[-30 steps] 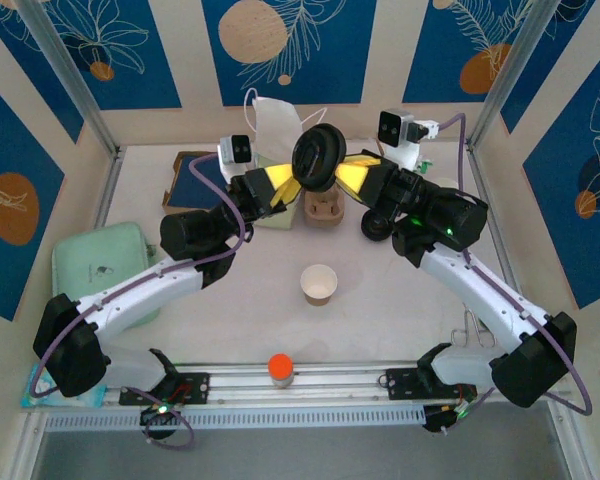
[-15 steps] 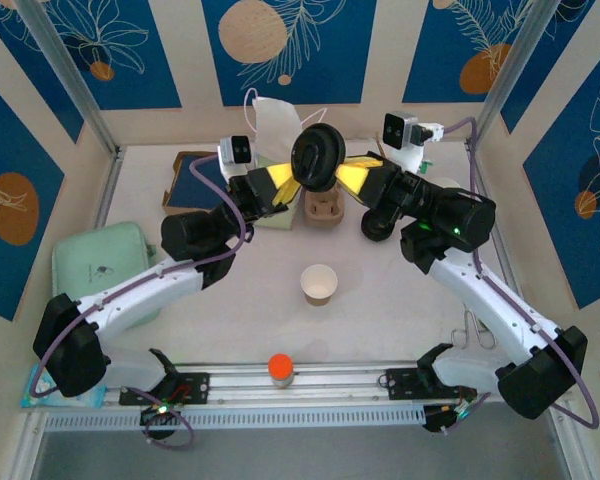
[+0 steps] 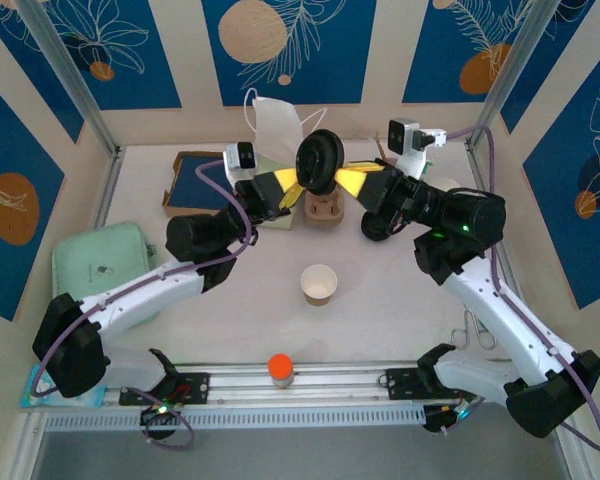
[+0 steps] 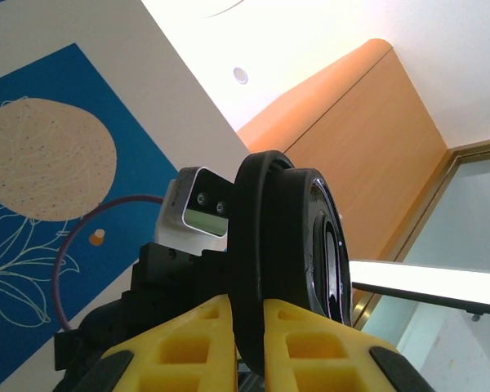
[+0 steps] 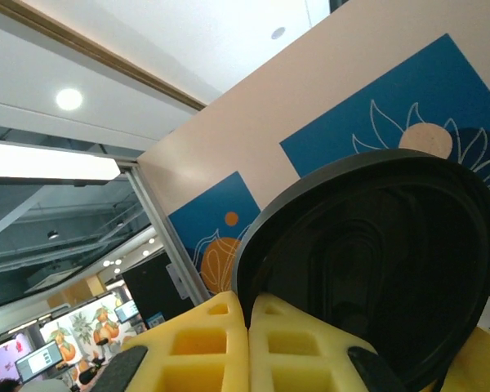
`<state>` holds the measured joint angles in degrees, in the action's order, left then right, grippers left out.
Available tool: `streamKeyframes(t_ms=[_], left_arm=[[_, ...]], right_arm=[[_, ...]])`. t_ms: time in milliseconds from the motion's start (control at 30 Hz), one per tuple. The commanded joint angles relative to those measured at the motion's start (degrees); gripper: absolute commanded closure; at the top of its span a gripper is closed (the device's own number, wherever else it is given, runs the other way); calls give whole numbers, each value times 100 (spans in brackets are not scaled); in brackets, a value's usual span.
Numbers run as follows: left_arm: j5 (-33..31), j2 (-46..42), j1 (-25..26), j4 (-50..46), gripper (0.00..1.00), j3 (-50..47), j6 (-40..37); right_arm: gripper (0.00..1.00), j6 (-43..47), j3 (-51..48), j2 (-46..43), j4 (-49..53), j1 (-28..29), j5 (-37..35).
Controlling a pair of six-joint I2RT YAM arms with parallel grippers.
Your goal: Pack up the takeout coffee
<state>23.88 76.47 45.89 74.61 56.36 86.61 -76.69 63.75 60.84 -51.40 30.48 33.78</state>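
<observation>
A black coffee lid [image 3: 320, 160] stands on edge in the air above the brown cup carrier [image 3: 325, 212]. My left gripper [image 3: 298, 184] is shut on its lower left rim, and my right gripper [image 3: 342, 181] is shut on its lower right rim. In the left wrist view the lid's thick rim [image 4: 257, 245] sits pinched in my left gripper [image 4: 247, 317], with a glossy black disc face [image 4: 322, 253] right beside it. In the right wrist view my right gripper [image 5: 248, 314] pinches the thin edge of the lid [image 5: 392, 269]. An open paper cup [image 3: 319, 284] stands upright mid-table.
A white paper bag [image 3: 275, 120] stands at the back behind the lid. A blue box [image 3: 192, 180] lies back left and a mint green case [image 3: 95, 265] at the left edge. An orange-capped item [image 3: 280, 368] sits on the front rail. Metal scissors [image 3: 475, 330] lie front right.
The lid and both grippers have stayed about where they were. The left jaws have closed in tighter on the rim. The right arm has swung further right.
</observation>
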Motion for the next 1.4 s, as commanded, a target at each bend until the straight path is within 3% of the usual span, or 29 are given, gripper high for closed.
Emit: streamKeyframes(t_ms=[0,233,633,1000,1367], left_arm=[[-85,-233,35,-62,87,-21,-324],[-129,-229,-41,-147,88,-90,-342],[-155,-214,-113,-435,88,-135,-471],[-120,-527,-308,-1433,88,-752,-741],[-124,-383,-344,-1329,88,-2006,-465]], right_arm=[[87,358,-115,-220,621,-59,-133],[71,873,-201,-693,1440,-121,-278],[54,1638,-222,-1254,2700,-174,-682],[39,2972,103,-2177,6495,-283,-2963],[37,3272,88,-2391,7940,-446,-3402]])
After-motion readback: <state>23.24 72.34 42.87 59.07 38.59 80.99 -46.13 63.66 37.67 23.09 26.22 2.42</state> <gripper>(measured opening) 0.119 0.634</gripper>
